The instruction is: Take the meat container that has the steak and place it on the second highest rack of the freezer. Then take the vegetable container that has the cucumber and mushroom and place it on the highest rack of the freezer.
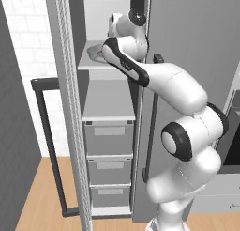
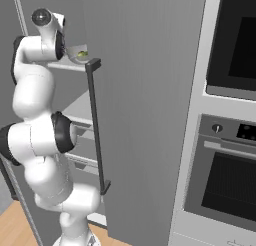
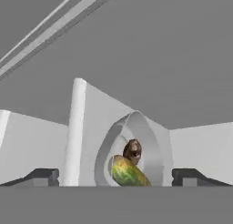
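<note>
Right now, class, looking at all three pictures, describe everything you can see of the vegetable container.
The vegetable container is a pale grey, round bowl of smooth, plastic-looking material. In the hand view it lies between and beyond the two spread fingertips of the gripper, its open mouth facing the camera. Inside are a green-yellow cucumber and a brown mushroom. In the right base view it rests on a high freezer shelf beside the arm's wrist. Whether the fingers touch it cannot be told.

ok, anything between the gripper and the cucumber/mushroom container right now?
Nothing visible. In the hand view the vegetable container sits straight ahead between the open fingertips, cucumber and mushroom inside, with no object in front of it. The right base view shows it on the freezer shelf beside the hand.
</note>
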You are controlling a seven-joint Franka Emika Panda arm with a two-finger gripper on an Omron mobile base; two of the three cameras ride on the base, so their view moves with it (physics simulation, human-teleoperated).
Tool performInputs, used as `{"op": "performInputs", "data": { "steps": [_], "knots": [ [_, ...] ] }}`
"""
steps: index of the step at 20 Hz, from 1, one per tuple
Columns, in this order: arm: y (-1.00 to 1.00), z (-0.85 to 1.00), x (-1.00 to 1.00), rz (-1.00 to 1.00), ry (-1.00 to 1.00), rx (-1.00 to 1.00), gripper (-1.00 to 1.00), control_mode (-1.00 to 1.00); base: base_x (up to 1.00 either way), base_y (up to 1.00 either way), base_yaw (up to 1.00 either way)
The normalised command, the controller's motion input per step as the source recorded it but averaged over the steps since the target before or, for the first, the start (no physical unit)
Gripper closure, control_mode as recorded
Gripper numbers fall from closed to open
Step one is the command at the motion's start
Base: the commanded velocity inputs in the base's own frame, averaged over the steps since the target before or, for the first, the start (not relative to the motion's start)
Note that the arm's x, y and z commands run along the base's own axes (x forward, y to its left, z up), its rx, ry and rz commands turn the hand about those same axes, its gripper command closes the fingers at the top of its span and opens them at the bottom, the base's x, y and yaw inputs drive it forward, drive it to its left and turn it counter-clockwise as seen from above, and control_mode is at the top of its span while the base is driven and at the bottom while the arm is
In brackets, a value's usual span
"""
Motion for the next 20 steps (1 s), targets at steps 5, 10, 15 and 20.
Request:
{"op": "performInputs", "data": {
  "steps": [5, 10, 15, 20],
  "knots": [
    [0.00, -0.49, -1.00, -0.13, -0.07, 0.31, -1.00, -1.00, 0.00, 0.00, 0.00],
    [-0.06, -0.35, -1.00, -0.06, -0.09, 0.11, -1.00, -1.00, 0.00, 0.00, 0.00],
    [-0.43, 0.00, -1.00, 0.08, 0.00, -0.06, -1.00, -1.00, 0.00, 0.00, 0.00],
    [-0.38, 0.01, -0.91, 0.44, 0.00, -0.33, -1.00, -1.00, 0.00, 0.00, 0.00]
  ]
}}
